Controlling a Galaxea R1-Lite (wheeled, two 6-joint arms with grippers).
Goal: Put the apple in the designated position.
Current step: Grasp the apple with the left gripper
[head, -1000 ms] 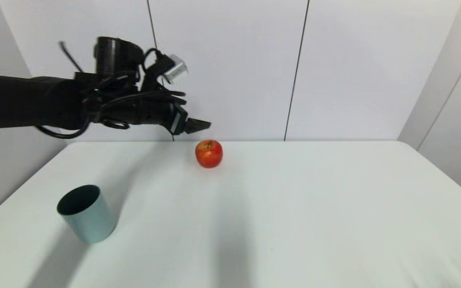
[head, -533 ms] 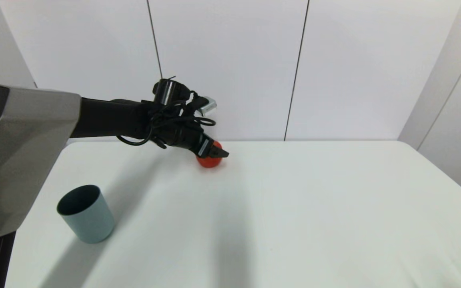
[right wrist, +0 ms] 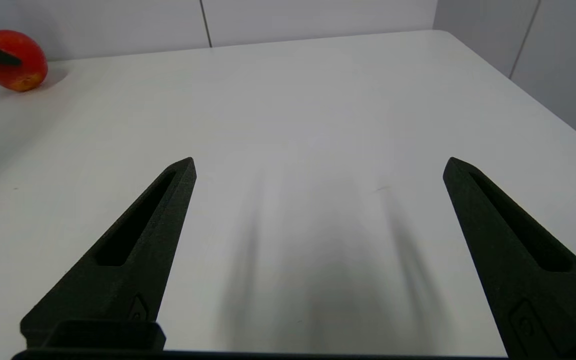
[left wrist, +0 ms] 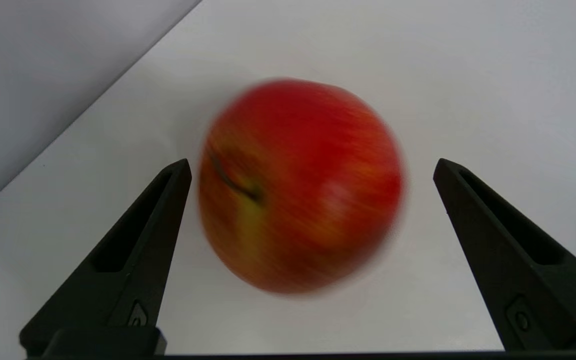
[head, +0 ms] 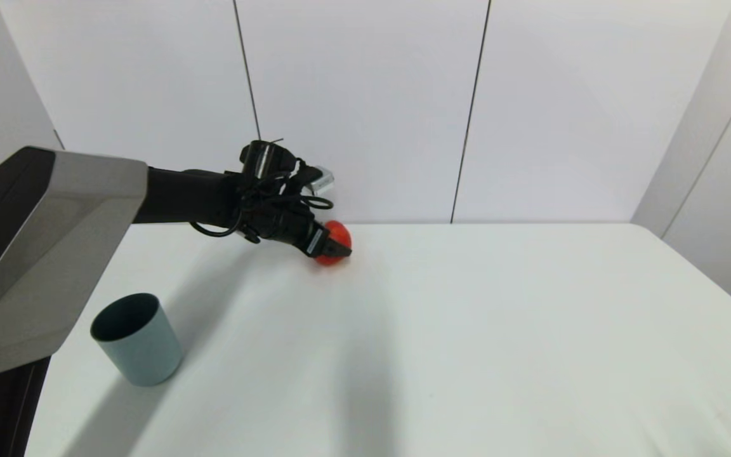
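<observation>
The apple [head: 339, 235] is red with yellow streaks and sits on the white table [head: 467, 330] near its far edge. My left gripper [head: 334, 246] reaches in from the left at the apple's height. In the left wrist view the apple [left wrist: 300, 185] lies between the open fingers of the left gripper [left wrist: 313, 161], close to one finger [left wrist: 133, 250] and with a gap to the other. My right gripper [right wrist: 320, 160] is open and holds nothing, hovering over bare table far from the apple [right wrist: 15, 62].
A grey-teal cup [head: 138, 341] stands upright near the table's front left. A white panelled wall [head: 365, 108] rises right behind the far edge. The left arm's grey housing [head: 48, 254] fills the left side of the head view.
The left arm has dropped from above the table and reached forward. Its open fingers now sit on either side of the apple.
</observation>
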